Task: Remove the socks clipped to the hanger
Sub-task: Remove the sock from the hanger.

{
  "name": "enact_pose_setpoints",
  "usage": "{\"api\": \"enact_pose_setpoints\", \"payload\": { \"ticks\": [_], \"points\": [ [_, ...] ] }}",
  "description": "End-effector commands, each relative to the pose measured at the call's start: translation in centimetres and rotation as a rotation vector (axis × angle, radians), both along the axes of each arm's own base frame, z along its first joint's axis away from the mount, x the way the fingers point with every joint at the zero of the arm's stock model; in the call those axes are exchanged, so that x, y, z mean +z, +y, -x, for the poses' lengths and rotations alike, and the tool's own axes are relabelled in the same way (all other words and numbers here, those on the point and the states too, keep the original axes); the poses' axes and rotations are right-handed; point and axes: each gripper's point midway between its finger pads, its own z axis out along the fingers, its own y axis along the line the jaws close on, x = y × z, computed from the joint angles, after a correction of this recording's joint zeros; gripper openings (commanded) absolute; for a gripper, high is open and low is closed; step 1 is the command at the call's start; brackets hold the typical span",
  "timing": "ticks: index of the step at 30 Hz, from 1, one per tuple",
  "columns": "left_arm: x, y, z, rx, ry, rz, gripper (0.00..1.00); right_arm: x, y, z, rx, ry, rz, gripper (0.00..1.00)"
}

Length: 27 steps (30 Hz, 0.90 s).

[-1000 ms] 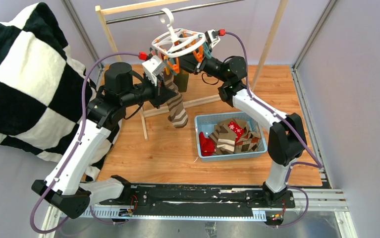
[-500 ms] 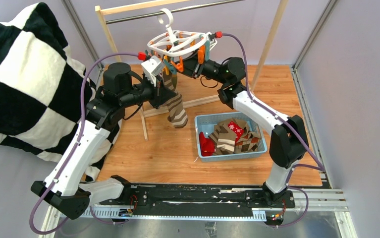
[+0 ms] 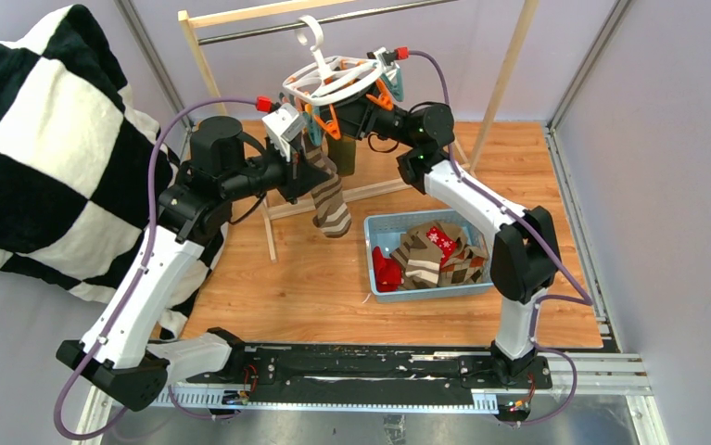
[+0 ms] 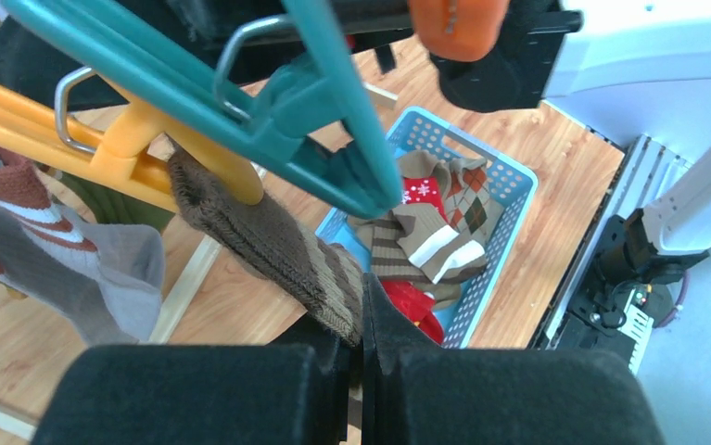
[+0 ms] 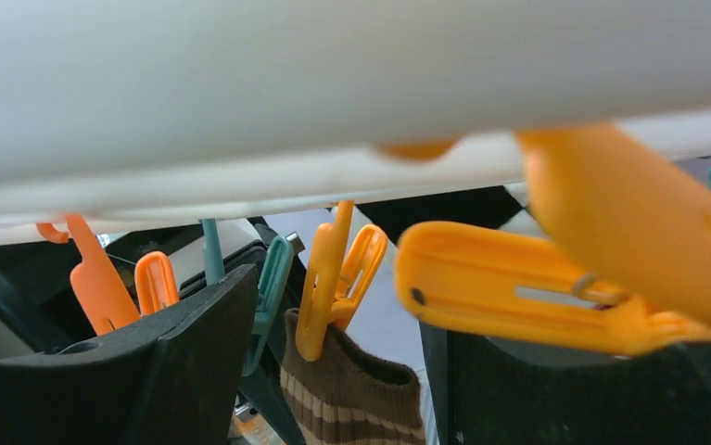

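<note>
Jaws of the left pincer (image 4: 362, 326) are pressed together on a brown sock (image 4: 268, 236) with paler stripes. The sock's upper end sits in a yellow peg (image 4: 194, 167), and a teal peg (image 4: 314, 102) crosses in front of it. Just beside hang a grey sock (image 4: 92, 278) and, behind it, an olive sock (image 3: 344, 153).

The right pincer (image 5: 340, 324) stands with its jaws apart, up under the white hanger (image 3: 333, 79) from the far side, an orange peg (image 5: 518, 297) lying just in front of one finger. I cannot tell whether it touches the peg.

The hanger hooks over a metal rail (image 3: 268, 28). Below it, to the right, a blue basket (image 3: 430, 289) on the wooden floor holds loose socks (image 3: 435, 252). A checkered blanket (image 3: 45, 148) lies at the left.
</note>
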Motion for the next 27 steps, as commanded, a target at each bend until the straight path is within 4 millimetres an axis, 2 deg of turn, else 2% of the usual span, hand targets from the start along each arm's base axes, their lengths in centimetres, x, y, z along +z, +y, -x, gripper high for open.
{"api": "enact_pose_setpoints", "payload": {
  "ticks": [1, 6, 15, 20, 24, 27],
  "points": [
    [1.8, -0.1, 1.8, -0.05, -0.008, 0.039, 0.0, 1.4, 0.0, 2.0, 0.118, -0.046, -0.059, 0.68],
    [2.1, -0.2, 2.3, -0.074, -0.01, 0.048, 0.0, 1.7, 0.1, 3.0, 0.165, -0.056, -0.062, 0.67],
    [2.1, -0.6, 2.6, -0.1, 0.003, 0.057, 0.0, 1.3, 0.7, 3.4, 0.23, 0.016, -0.085, 0.64],
    [2.2, -0.6, 2.7, -0.103, 0.003, 0.056, 0.0, 1.9, 1.3, 4.1, 0.258, 0.018, -0.094, 0.57],
    [1.9, -0.5, 2.6, -0.099, 0.007, 0.049, 0.0, 2.4, 1.2, 3.9, 0.254, 0.041, -0.119, 0.46],
    [1.6, -0.4, 2.6, -0.098, 0.012, 0.043, 0.0, 2.4, 1.1, 3.6, 0.251, 0.063, -0.134, 0.41]
  ]
}}
